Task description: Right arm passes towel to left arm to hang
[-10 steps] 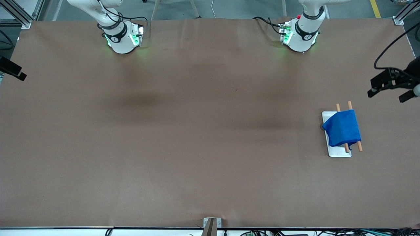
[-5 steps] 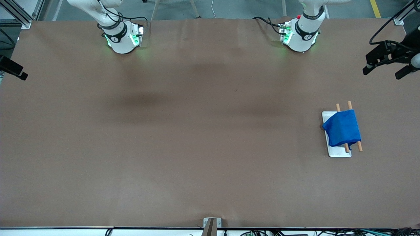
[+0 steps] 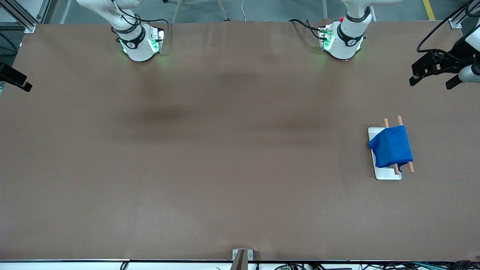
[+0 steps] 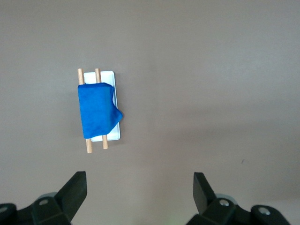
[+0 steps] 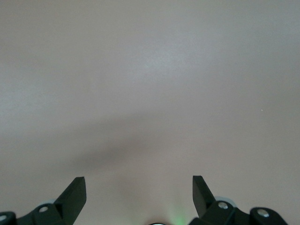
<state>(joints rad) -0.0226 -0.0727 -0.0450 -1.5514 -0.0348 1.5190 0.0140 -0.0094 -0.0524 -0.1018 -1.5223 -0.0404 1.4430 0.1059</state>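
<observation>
The blue towel [image 3: 390,147] hangs draped over two wooden dowels [image 3: 399,120] above a white rack tray [image 3: 388,174], toward the left arm's end of the table. It also shows in the left wrist view [image 4: 96,110], with the tray [image 4: 108,77] under it. My left gripper [image 3: 430,83] is open and empty, up in the air over the table's edge past the rack; its own view shows it [image 4: 139,180] wide apart. My right gripper [image 5: 139,185] is open and empty over bare table; only a black part [image 3: 15,78] shows at the right arm's end.
The left arm's base [image 3: 343,41] with a red knob and the right arm's base [image 3: 138,45] stand along the edge farthest from the front camera. A metal bracket [image 3: 242,257] sits at the nearest edge. The brown table [image 3: 232,150] spreads wide between them.
My left gripper has moved away from the rack, toward the robots' bases' edge of the table. The towel, the rack and the right arm have not moved.
</observation>
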